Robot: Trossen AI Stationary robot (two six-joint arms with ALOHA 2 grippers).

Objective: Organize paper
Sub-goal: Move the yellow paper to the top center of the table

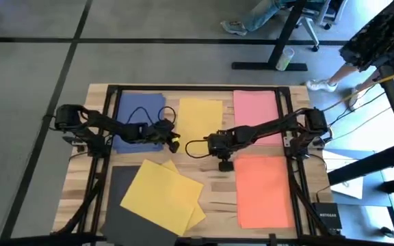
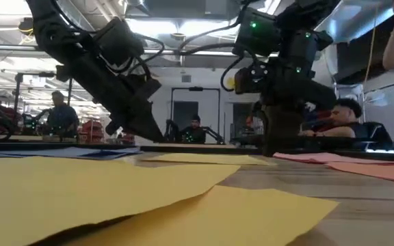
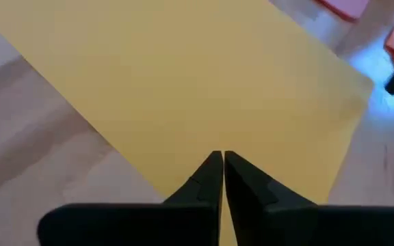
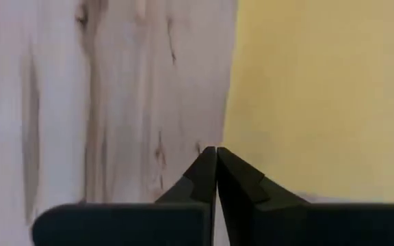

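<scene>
Here we list yellow sheet: thin, limp, slippery; grip at the edge beneath left claw, clenched empty; right claw likewise clenched.

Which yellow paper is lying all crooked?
The big yellow sheet at the table's near edge: it lies turned at an angle, overlapping a black sheet. The far yellow sheet lies square in its row.
</scene>
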